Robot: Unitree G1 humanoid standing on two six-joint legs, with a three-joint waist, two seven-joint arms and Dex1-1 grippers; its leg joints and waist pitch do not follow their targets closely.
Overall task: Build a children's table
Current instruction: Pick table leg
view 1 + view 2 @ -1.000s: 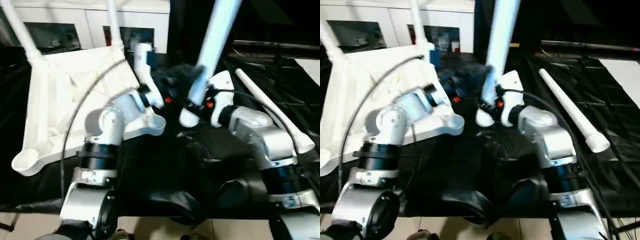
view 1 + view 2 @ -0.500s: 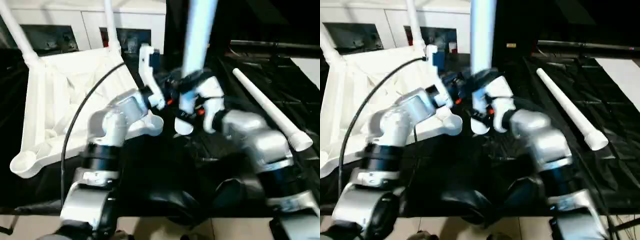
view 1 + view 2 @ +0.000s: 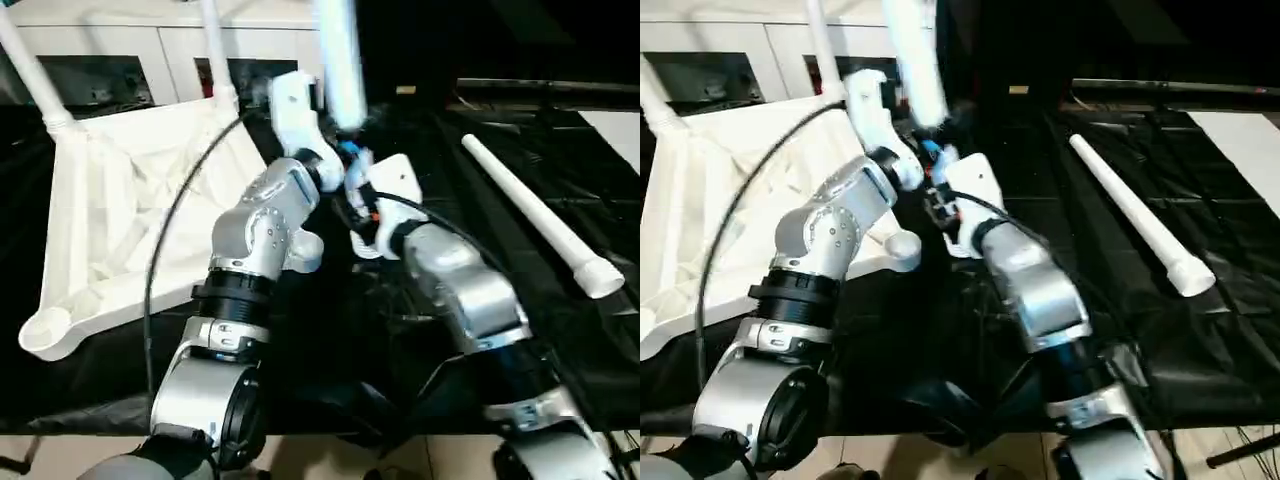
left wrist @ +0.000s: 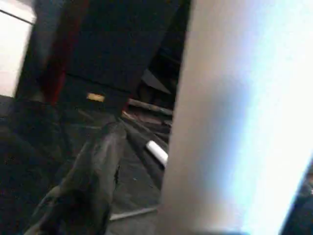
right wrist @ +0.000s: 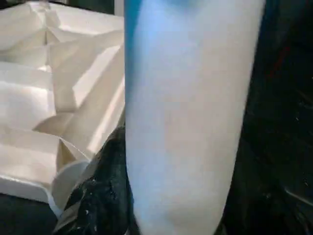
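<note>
White plastic everywhere: the top (image 3: 130, 220) lies upside down on the black-draped bench (image 3: 470, 180), ribs up, with two legs (image 3: 215, 45) already standing in its far corners. A third leg (image 3: 338, 60) is held nearly upright between the two arms, just beside the near socket (image 3: 305, 250) on the robot's right of the top, and a fourth leg (image 3: 535, 215) lies loose on the bench, well apart to the right.

The right gripper (image 3: 365, 215) sits low on the held leg, whose shaft looms close in its wrist view; it looks to be pinching the leg, though the jaws themselves are blurred. The left gripper (image 3: 300, 120) is up against the same leg higher on the shaft (whether its jaws are spread or pressed on it I cannot tell).

Risks, as I judge them: the leg's foot may miss the socket, since the left forearm covers much of it and the aim is partly blind. A tilted leg would jam on the rim rather than seat. A push off-centre could also slide the top across the slick black sheet or tip it, disturbing the two seated legs.

Hidden: the held leg's upper end, cut off by the frame, and both grippers' contact points.
</note>
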